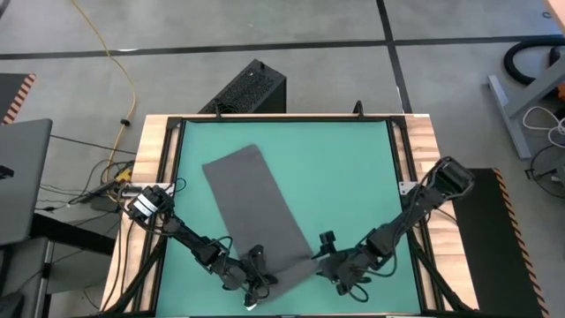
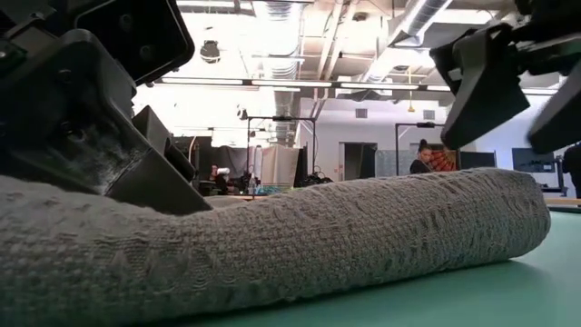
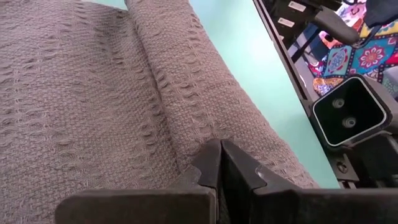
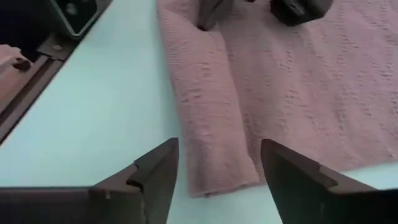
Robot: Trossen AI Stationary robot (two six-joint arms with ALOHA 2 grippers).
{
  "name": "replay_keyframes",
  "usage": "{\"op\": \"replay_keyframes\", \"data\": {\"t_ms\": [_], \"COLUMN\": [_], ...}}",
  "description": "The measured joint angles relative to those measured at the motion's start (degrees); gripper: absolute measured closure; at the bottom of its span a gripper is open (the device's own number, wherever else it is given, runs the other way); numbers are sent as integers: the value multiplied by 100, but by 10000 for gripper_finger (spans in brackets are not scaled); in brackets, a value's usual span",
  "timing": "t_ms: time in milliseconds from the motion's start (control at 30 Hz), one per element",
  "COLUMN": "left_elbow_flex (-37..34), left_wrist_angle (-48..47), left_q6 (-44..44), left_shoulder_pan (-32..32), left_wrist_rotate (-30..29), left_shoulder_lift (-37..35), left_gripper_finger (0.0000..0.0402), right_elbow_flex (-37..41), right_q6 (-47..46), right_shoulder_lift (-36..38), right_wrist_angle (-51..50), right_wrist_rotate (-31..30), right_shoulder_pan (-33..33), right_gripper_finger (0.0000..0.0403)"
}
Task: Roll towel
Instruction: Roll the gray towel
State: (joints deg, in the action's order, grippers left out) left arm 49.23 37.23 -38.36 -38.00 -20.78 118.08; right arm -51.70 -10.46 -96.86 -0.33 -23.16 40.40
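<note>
The dark grey towel (image 1: 256, 203) lies flat on the green mat (image 1: 353, 177), slanting from the far left toward the near edge. Its near end is rolled into a short roll (image 2: 363, 236), also seen in the left wrist view (image 3: 205, 93) and the right wrist view (image 4: 211, 112). My left gripper (image 1: 258, 281) is shut and sits on the roll's left part (image 3: 221, 152). My right gripper (image 1: 328, 269) is open; its fingers stand just above and on either side of the roll's right end (image 4: 217, 162), apart from it. My left gripper rests its shut fingertips (image 3: 211, 163) on the roll, at the crease where the roll meets the flat towel (image 3: 186, 146). The fingers come slanting down from the table's near left side. The roll lies on the mat. Whether any cloth is caught between the tips, I cannot tell.
The mat has bare room right of the towel (image 1: 353, 159). A black frame (image 1: 424, 150) surrounds the mat. A small camera block (image 3: 348, 112) sits at the near edge. A black box (image 1: 252, 88) stands on the floor beyond the far edge. A person (image 2: 420, 156) stands far off in the room.
</note>
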Motion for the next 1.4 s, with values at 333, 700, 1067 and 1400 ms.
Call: {"op": "replay_keyframes", "data": {"t_ms": [333,700,1067,1400], "left_elbow_flex": [-2,-2,-15,-15], "left_wrist_angle": [14,-4,335,926], "left_q6": [-30,-31,18,-129], "left_shoulder_pan": [0,-4,-65,-643], "left_wrist_rotate": [34,84,139,-727], "left_shoulder_lift": [2,4,15,37], "left_gripper_finger": [401,401,401,402], "right_elbow_flex": [-5,-85,-85,-75], "right_q6": [626,1095,328,-2248], "right_shoulder_lift": [-591,-1099,-1067,-1090], "right_wrist_angle": [612,697,668,670], "right_wrist_rotate": [188,-403,723,4766], "right_shoulder_pan": [28,-32,-273,-1435], "right_gripper_finger": [132,163,369,364]}}
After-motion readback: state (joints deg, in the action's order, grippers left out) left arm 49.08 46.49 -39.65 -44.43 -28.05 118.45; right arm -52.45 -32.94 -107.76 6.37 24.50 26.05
